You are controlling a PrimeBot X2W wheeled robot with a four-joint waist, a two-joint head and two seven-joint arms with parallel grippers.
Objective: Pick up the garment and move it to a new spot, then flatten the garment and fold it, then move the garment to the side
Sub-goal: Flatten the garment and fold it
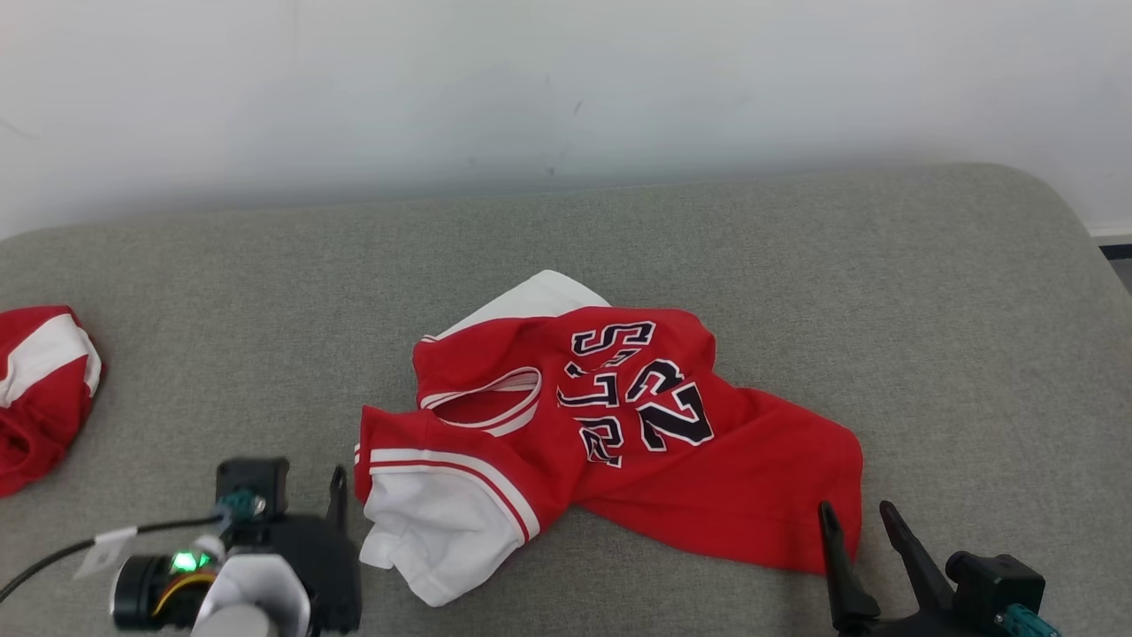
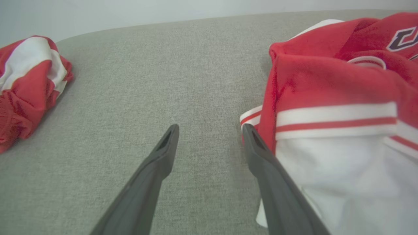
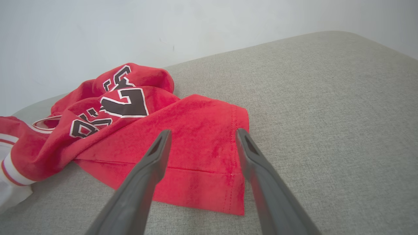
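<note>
While the right end effector (image 1: pixel 856 510) gapes, the garment (image 1: pixel 734 478) lies crumpled

Bare grey cushion (image 1: pixel 221 292) lies open between the crumpled jersey (image 1: pixel 725 478) and a red bundle (image 1: pixel 35 389).

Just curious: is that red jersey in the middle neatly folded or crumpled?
Crumpled, not folded: the jersey lies bunched in uneven heaps and creases on the grey cushion.

Crumpled red-and-white cloth (image 1: pixel 40 380) at the left edge of a grey fabric worktop (image 1: pixel 796 265); pale wall (image 1: pixel 566 88) behind
</note>
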